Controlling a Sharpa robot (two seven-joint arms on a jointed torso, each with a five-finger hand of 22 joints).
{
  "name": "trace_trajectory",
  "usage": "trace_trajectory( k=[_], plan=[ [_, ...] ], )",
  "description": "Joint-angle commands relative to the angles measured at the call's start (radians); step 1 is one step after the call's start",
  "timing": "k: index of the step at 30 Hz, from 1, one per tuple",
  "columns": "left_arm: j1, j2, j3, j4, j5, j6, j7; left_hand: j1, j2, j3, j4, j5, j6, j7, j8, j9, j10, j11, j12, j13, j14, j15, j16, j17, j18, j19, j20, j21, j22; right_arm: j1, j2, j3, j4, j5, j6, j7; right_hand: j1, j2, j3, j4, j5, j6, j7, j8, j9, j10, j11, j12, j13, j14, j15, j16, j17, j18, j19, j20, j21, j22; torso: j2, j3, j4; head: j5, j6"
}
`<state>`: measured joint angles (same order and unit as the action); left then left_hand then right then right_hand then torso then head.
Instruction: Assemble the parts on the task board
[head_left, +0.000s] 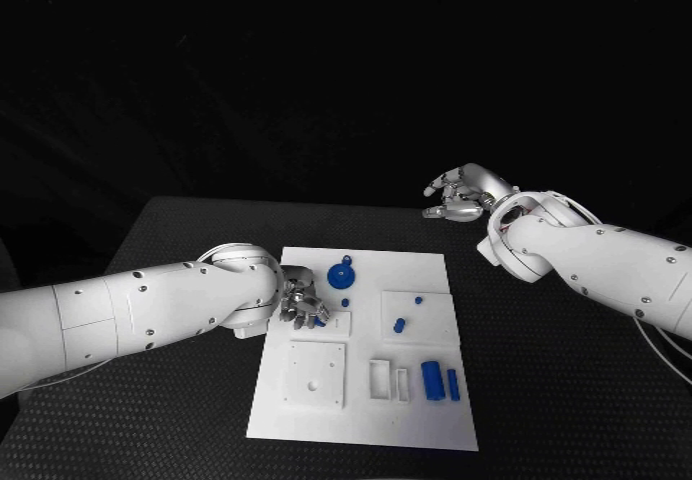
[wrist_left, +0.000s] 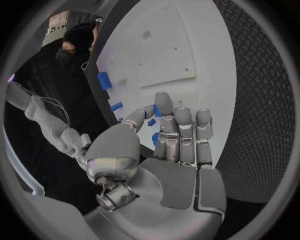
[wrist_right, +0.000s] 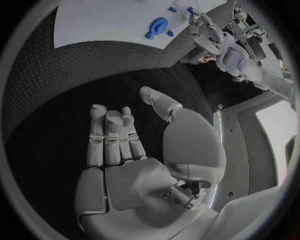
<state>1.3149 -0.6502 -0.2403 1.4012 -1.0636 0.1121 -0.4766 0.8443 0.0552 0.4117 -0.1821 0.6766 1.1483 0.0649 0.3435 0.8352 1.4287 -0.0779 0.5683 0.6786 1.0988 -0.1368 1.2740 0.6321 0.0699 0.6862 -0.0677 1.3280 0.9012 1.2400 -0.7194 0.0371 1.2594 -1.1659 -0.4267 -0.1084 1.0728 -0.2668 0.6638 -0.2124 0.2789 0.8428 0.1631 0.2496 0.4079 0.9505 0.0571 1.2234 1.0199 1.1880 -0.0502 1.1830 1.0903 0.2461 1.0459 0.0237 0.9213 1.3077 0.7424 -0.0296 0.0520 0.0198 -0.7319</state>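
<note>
The white task board (head_left: 361, 400) lies in the middle of the table. My left hand (head_left: 302, 304) hangs over its left edge beside a small raised white square (head_left: 339, 322). A small blue part (wrist_left: 152, 112) sits between its thumb and a finger, so it looks pinched. Another small blue piece lies just right of the fingers (wrist_left: 186, 131). A blue round part (head_left: 342, 275) stands at the board's far end. Two blue cylinders (head_left: 440, 379) lie near the right edge. My right hand (head_left: 464, 194) is raised beyond the board's far right corner, fingers apart and holding nothing.
A square white plate with a hole (head_left: 316, 374) and narrow white slots (head_left: 388, 380) occupy the board's near half. Two small blue pegs (head_left: 408, 312) stand on a raised white block. The black table (head_left: 577, 400) extends to the right of the board.
</note>
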Motion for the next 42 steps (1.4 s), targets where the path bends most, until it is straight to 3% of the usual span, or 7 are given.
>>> trace_trajectory(
  k=[1,17,42],
  plan=[
    [0.0,0.0,0.0,0.0,0.007,0.013,-0.007,0.002,0.012,0.115,-0.109,0.005,0.078,-0.057,-0.004,0.001,-0.001,-0.007,0.007,0.001,-0.002,-0.005,0.007,-0.001,-0.013,0.006,-0.163,0.006,0.001,0.0,0.0,0.0,0.0,0.0,0.012,0.009,0.0,0.01,-0.004,0.002,0.006,-0.002,0.007,0.006,0.001,-0.004,0.0,0.005,-0.001,-0.006,-0.001,0.006,-0.001,0.016,-0.006,0.002,-0.006,0.014,0.0,-0.0005,0.0002,0.0,0.0],
    [-0.005,0.016,0.0,-0.01,-0.011,0.006,-0.004,0.0,0.013,0.116,-0.109,0.002,0.077,-0.056,-0.005,0.002,-0.001,-0.007,0.007,0.001,-0.002,-0.005,0.008,-0.002,-0.013,0.006,-0.163,0.008,0.002,0.0,0.003,0.0,-0.001,0.0,0.016,0.009,-0.001,0.011,-0.006,0.003,0.009,-0.002,0.007,0.007,0.001,-0.005,0.0,0.007,-0.003,-0.007,-0.001,0.007,-0.002,0.016,-0.007,0.002,-0.006,0.014,0.001,0.0002,-0.0017,-0.001,0.001],
    [-0.005,0.017,0.0,-0.023,-0.027,0.028,-0.01,-0.001,0.015,0.122,-0.11,0.002,0.079,-0.057,-0.005,0.006,0.0,-0.009,0.01,0.002,0.0,-0.006,0.011,-0.002,-0.012,0.007,-0.164,0.011,0.003,0.0,0.001,0.0,0.001,0.0,0.017,0.008,-0.001,0.013,-0.007,0.003,0.02,-0.003,0.007,0.008,0.002,-0.006,0.001,0.01,-0.007,-0.008,-0.001,0.008,-0.003,0.016,-0.008,0.002,-0.006,0.015,-0.001,0.0001,0.0015,-0.003,-0.003]
  ],
)
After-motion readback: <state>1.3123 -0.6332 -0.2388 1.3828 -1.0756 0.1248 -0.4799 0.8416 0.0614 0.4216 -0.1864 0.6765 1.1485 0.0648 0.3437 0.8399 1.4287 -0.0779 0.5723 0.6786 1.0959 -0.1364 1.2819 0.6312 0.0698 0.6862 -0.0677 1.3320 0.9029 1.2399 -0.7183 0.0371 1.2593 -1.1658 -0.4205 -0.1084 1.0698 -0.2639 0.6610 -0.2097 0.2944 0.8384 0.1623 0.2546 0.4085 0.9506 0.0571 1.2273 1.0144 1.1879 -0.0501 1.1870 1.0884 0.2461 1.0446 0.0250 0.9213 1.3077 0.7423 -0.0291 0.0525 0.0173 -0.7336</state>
